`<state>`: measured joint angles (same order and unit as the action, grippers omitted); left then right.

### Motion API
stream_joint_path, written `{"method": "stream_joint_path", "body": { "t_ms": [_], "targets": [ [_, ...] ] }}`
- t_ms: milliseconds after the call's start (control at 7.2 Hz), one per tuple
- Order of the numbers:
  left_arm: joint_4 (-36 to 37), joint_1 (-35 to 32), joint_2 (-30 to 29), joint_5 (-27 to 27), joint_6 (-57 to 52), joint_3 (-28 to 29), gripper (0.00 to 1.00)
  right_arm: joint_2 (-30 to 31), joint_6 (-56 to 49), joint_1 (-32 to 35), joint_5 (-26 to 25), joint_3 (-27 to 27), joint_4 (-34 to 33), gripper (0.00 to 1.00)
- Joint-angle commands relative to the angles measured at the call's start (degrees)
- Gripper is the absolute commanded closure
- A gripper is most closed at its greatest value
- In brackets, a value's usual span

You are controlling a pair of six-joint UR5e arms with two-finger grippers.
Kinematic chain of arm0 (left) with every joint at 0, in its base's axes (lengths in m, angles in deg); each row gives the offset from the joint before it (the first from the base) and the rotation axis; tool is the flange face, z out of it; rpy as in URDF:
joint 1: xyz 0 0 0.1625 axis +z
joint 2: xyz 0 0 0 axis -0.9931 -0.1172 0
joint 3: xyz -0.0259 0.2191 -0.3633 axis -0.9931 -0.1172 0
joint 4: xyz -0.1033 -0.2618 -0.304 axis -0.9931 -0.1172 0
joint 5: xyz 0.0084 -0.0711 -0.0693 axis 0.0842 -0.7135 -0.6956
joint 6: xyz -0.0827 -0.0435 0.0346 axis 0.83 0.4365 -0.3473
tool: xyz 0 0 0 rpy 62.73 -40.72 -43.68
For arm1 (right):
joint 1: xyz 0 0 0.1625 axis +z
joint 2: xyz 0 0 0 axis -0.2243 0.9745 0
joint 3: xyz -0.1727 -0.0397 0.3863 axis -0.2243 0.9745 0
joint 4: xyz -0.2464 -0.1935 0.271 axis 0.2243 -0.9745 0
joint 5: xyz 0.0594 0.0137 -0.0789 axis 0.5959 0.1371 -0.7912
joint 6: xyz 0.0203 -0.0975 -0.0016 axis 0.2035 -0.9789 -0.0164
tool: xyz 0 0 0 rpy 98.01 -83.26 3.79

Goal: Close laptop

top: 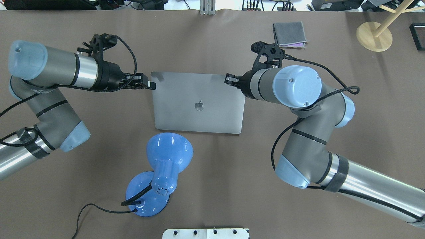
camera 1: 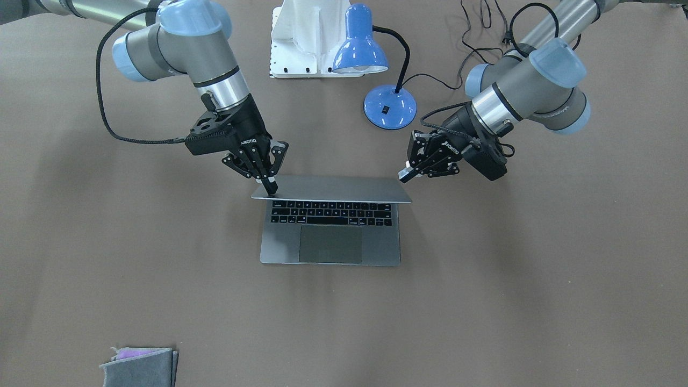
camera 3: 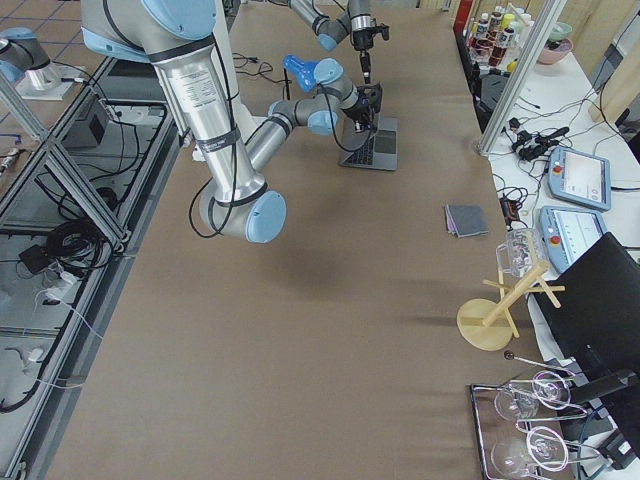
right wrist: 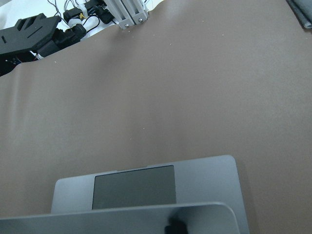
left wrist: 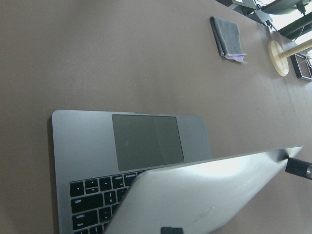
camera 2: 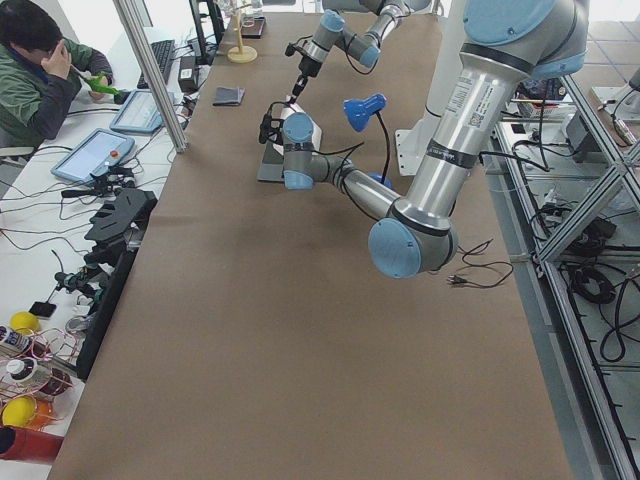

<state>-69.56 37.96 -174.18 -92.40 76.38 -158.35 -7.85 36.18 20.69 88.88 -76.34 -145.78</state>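
Note:
The space-grey laptop sits mid-table, its lid tilted low over the black keys. The trackpad still shows. My right gripper is shut, its tip pressing on the lid's top corner on the robot's right. My left gripper looks shut and sits just at the opposite top corner of the lid; I cannot tell if it touches. From overhead the left gripper and right gripper flank the lid's far edge. The left wrist view shows the lid over the keys.
A blue desk lamp stands on the robot's side of the laptop, its cord trailing. A white base block sits behind it. A folded grey cloth and a wooden stand lie at the far right.

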Motion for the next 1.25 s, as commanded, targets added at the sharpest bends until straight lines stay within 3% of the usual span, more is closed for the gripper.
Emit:
{"method": "stream_joint_path", "body": {
  "t_ms": [0, 417, 1111],
  "targets": [
    [-0.10, 0.13, -3.45, 3.07, -0.51, 5.77, 1.00, -4.33, -0.25, 0.98, 0.02, 7.27, 0.39, 1.00],
    [-0.10, 1.80, -7.85, 10.00, -4.71, 15.53, 1.00, -5.04, -0.33, 0.89, 0.02, 12.54, 0.48, 1.00],
    [1.13, 2.95, -7.77, 10.73, -4.99, 15.92, 1.00, -4.95, -0.95, 0.01, -0.59, 15.90, 4.52, 1.00]
  ]
}}
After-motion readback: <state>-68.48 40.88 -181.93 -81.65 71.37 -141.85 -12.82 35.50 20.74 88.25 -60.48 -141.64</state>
